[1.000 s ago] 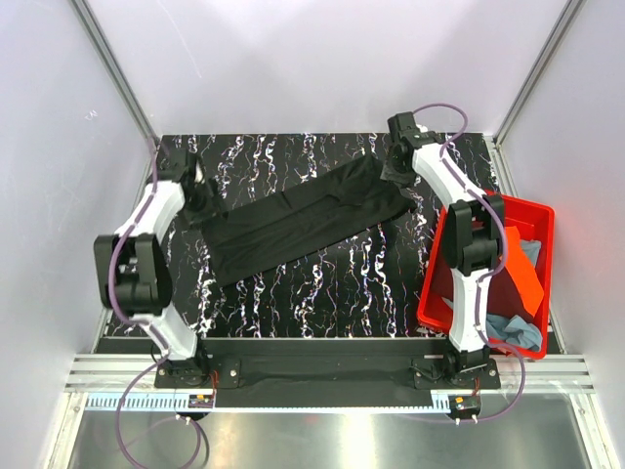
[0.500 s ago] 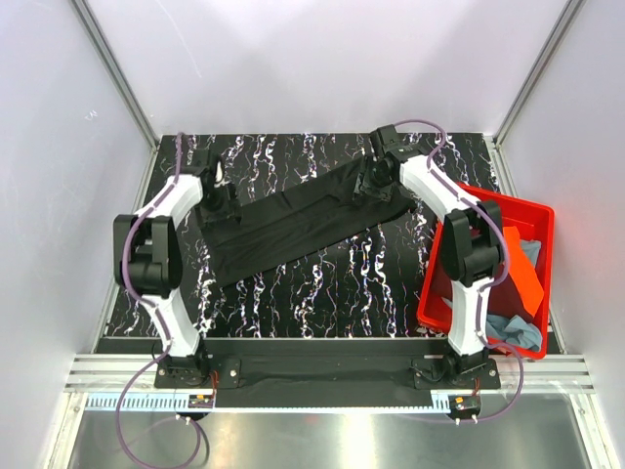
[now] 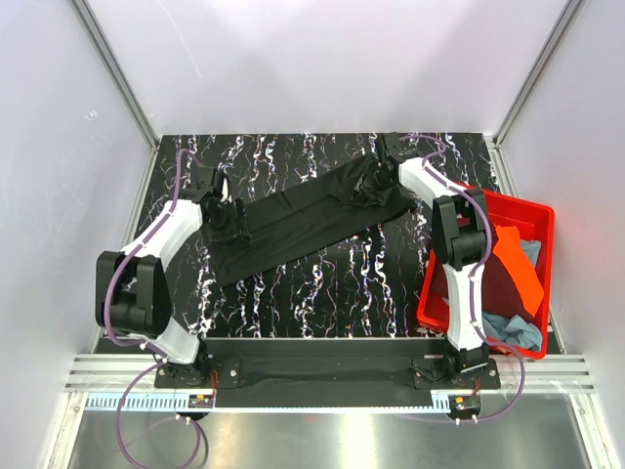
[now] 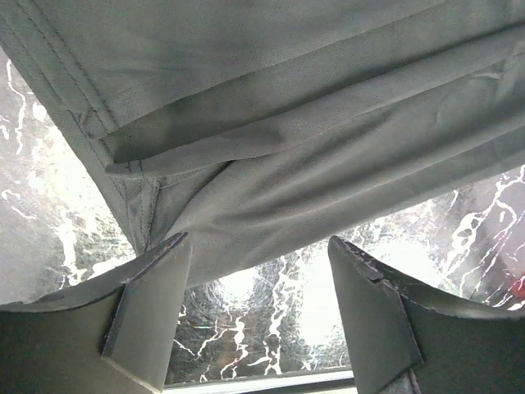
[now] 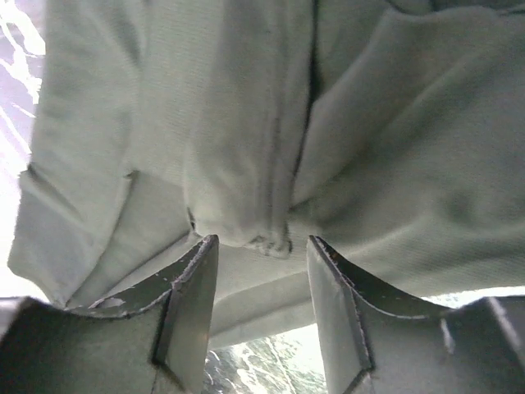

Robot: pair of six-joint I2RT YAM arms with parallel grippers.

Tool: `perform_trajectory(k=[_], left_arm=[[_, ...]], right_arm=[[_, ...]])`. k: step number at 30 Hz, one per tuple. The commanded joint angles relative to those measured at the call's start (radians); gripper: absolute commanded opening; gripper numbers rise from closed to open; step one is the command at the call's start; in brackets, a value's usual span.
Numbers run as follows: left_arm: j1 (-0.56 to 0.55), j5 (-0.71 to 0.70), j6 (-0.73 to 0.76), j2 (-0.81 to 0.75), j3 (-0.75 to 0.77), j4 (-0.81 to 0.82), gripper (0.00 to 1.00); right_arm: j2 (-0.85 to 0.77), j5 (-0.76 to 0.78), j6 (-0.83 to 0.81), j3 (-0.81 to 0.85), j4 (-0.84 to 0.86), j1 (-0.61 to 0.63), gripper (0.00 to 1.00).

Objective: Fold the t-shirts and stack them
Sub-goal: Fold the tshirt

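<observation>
red bin (image 3: 549,264) blocks right edge; black t-shirt (image 3: 303,225) spans mid-table

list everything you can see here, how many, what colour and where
soft cloth t-shirt: one, black, folded into a long strip slanting across the table
orange cloth shirt: one, bright orange, crumpled in the bin
maroon cloth shirt: one, dark maroon, in the bin beside the orange one
grey-blue cloth shirt: one, grey-blue, at the bin's near end
rectangular plastic bin: one, red, at the table's right side
marbled tabletop: one, black with white veins, under the black shirt
left gripper: one, dark fingers, open at the shirt's left end
right gripper: one, dark fingers, open at the shirt's bunched far right end
</observation>
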Motion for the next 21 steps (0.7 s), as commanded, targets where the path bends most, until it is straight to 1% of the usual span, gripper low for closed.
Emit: perform_trajectory(k=[1, 9, 12, 13, 15, 18, 19, 21], left_arm=[[0.004, 0.021, -0.002, -0.036, 0.013, 0.011, 0.73], [0.004, 0.023, 0.017, -0.018, 0.078, -0.016, 0.73], [0.004, 0.017, 0.023, -0.01, 0.079, -0.02, 0.73], [0.004, 0.017, 0.023, -0.01, 0.079, -0.021, 0.73], [0.004, 0.015, 0.026, -0.011, 0.079, -0.02, 0.73], [0.004, 0.012, 0.026, -0.007, 0.073, -0.018, 0.73], [0.004, 0.009, 0.026, -0.005, 0.072, -0.016, 0.73], [0.004, 0.009, 0.027, -0.001, 0.072, -0.018, 0.73]], right_arm=[[0.01, -0.05, 0.026, 0.034, 0.055, -0.006, 0.54], [0.042, -0.075, 0.052, 0.03, 0.108, -0.007, 0.43], [0.05, -0.069, 0.048, 0.055, 0.106, -0.007, 0.26], [0.045, -0.066, 0.051, 0.055, 0.121, -0.007, 0.11], [0.042, -0.067, 0.064, 0.06, 0.143, -0.007, 0.0], [0.076, -0.087, 0.083, 0.118, 0.158, -0.007, 0.0], [0.089, -0.096, 0.087, 0.17, 0.146, -0.007, 0.0], [0.123, -0.108, 0.107, 0.216, 0.138, -0.006, 0.01]])
